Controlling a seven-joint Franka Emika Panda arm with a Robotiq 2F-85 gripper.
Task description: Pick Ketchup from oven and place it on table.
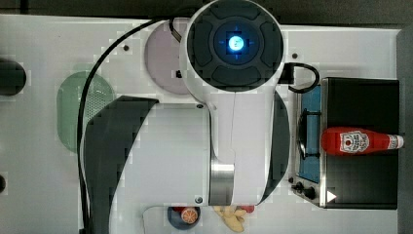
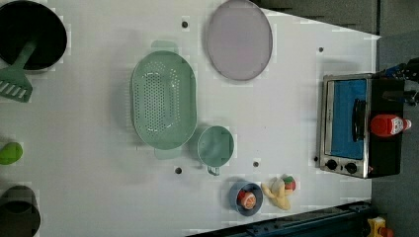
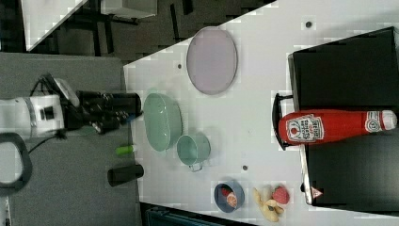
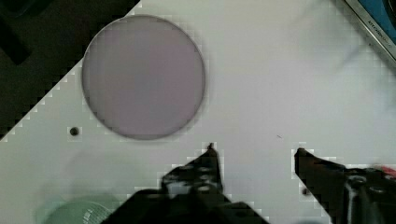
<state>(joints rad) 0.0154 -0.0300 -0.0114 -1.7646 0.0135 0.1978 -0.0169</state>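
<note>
The ketchup, a red bottle with a white label and white cap, rests on the black top of the oven, its cap toward the top view's right. It is also plain in the left view and the right view. My gripper is open with nothing between its fingers. It hangs above the bare white table beside the lilac plate, well away from the oven. My arm covers the middle of the top view.
A green colander and a green cup sit mid-table. A blue bowl with fruit and a banana with a strawberry lie near the table edge. A black pot with a green spatula is at the left view's left.
</note>
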